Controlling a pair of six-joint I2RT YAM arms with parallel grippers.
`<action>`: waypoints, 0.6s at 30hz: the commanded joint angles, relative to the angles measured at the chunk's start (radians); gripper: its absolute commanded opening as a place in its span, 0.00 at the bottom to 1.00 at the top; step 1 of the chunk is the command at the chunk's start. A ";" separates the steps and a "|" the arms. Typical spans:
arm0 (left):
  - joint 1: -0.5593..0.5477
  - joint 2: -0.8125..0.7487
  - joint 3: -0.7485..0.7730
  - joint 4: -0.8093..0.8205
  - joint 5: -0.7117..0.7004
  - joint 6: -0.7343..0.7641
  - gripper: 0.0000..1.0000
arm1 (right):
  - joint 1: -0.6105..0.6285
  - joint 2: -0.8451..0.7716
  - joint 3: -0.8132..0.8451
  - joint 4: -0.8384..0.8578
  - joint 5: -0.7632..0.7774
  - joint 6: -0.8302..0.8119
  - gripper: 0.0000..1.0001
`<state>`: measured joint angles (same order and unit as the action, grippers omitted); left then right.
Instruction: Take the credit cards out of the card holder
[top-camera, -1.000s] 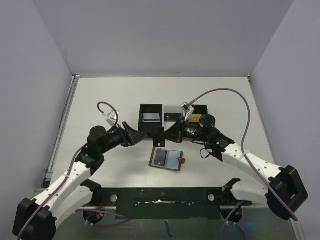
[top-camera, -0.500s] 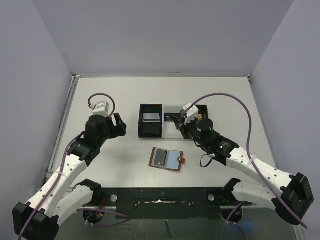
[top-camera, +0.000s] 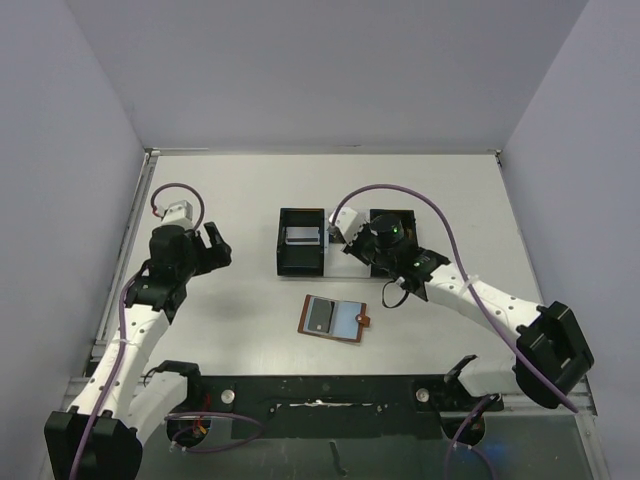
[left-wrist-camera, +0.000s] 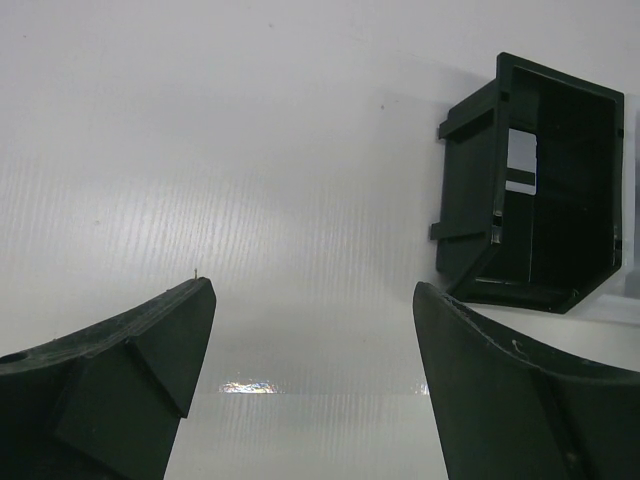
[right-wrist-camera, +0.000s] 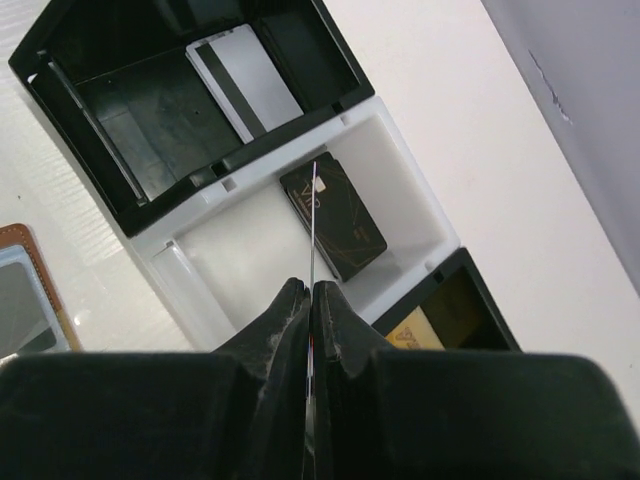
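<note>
A thin card (right-wrist-camera: 313, 220) is gripped edge-on in the closed right jaws above the white middle compartment of the tray (right-wrist-camera: 250, 170), where a black card (right-wrist-camera: 350, 230) already lies. The card holder (top-camera: 333, 319) is seen lying open on the bench (top-camera: 240, 310), just in front of the tray, a small gap from it. The left jaws are held wide open and empty over bare bench left of the tray. If released askew, the card could be tipped by the compartment wall and dropped outside. Ample open room is offered on both sides of the holder.
</note>
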<state>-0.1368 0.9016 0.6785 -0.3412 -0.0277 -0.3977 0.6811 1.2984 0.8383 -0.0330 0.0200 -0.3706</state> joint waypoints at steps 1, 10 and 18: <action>0.002 -0.026 0.002 0.061 0.010 0.022 0.80 | -0.009 0.042 0.093 0.018 -0.066 -0.114 0.00; 0.002 -0.009 0.002 0.064 0.024 0.027 0.80 | -0.035 0.172 0.160 -0.053 -0.046 -0.254 0.00; 0.002 0.009 0.007 0.062 0.041 0.034 0.80 | -0.064 0.274 0.222 -0.062 -0.022 -0.338 0.00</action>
<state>-0.1368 0.9085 0.6720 -0.3397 -0.0101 -0.3813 0.6323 1.5490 0.9863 -0.1211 -0.0170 -0.6491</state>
